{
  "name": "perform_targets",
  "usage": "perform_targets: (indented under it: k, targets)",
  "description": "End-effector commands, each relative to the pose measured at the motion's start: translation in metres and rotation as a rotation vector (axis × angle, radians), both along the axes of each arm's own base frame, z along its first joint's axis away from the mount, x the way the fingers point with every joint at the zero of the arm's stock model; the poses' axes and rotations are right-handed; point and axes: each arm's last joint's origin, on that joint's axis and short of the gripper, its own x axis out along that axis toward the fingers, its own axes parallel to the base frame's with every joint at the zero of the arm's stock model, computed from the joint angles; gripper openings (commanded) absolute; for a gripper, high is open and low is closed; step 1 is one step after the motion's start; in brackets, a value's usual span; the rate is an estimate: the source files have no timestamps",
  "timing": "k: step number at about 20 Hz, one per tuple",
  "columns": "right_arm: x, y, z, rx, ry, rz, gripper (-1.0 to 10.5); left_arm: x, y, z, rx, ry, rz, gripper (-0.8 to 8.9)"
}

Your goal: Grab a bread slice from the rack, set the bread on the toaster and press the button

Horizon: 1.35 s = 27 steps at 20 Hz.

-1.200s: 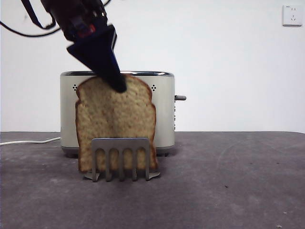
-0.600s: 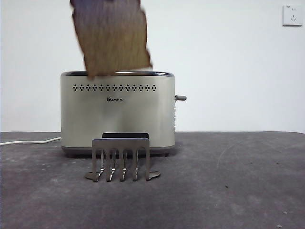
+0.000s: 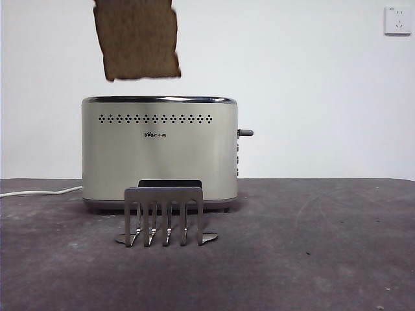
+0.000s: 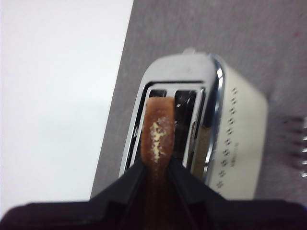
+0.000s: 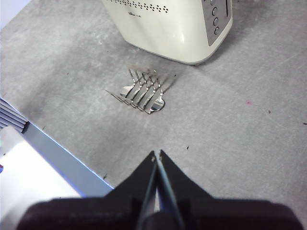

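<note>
Left wrist view: the left gripper point(image 4: 157, 167) pinches the slice of bread point(image 4: 157, 134), and the toaster point(image 4: 230, 129) sits right below it. The right gripper point(image 5: 157, 155) is closed on nothing, up above the rack point(image 5: 141, 91).

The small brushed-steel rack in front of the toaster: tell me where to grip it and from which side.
Grip the small brushed-steel rack by its solid top band, coming straight down from above. The band is the only flat, continuous part; the prongs below are thin and the feet splay on the table. The cream-white toaster stands close behind it, so approaching from behind looks cramped.
</note>
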Motion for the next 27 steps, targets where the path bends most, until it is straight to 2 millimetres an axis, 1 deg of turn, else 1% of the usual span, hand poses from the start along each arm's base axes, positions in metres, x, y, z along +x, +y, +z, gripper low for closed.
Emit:
perform_targets:
  k: [1,3,5,8,12,17,20,24,26,27]
  targets:
    - [0.000,0.000,0.001,-0.001,-0.007,0.005,-0.1,0.010,0.002,-0.005,0.008,-0.003,-0.033,-0.10]
    - [0.000,0.000,0.001,-0.001,-0.007,0.006,-0.1,0.018,0.004,-0.009,-0.008,0.016,-0.051,-0.10]
    - [0.001,0.000,0.000,-0.002,-0.002,0.006,-0.1,0.020,0.006,-0.010,-0.021,0.022,-0.080,-0.10]
    - [0.006,0.001,-0.002,-0.004,0.020,0.006,-0.1,0.023,0.006,-0.012,0.009,0.012,-0.118,-0.10]
    - [0.010,0.001,-0.004,-0.006,0.039,0.007,-0.1,0.033,0.001,-0.025,0.022,0.062,-0.128,-0.10]
    - [0.010,0.001,-0.004,-0.006,0.039,0.007,-0.1,0.041,-0.001,-0.034,0.040,0.094,-0.141,-0.10]
    - [0.010,0.001,-0.004,-0.006,0.038,0.007,-0.1,0.052,0.002,-0.044,0.026,0.135,-0.150,-0.10]
    - [0.010,0.001,-0.004,-0.006,0.038,0.007,-0.1,0.069,0.000,-0.063,0.042,0.177,-0.133,-0.09]
    - [0.010,0.001,-0.004,-0.006,0.038,0.007,-0.1,0.075,-0.003,-0.067,0.038,0.164,-0.131,0.01]
    - [0.010,0.001,-0.004,-0.006,0.038,0.007,-0.1,0.077,-0.002,-0.066,0.030,0.146,-0.119,0.07]
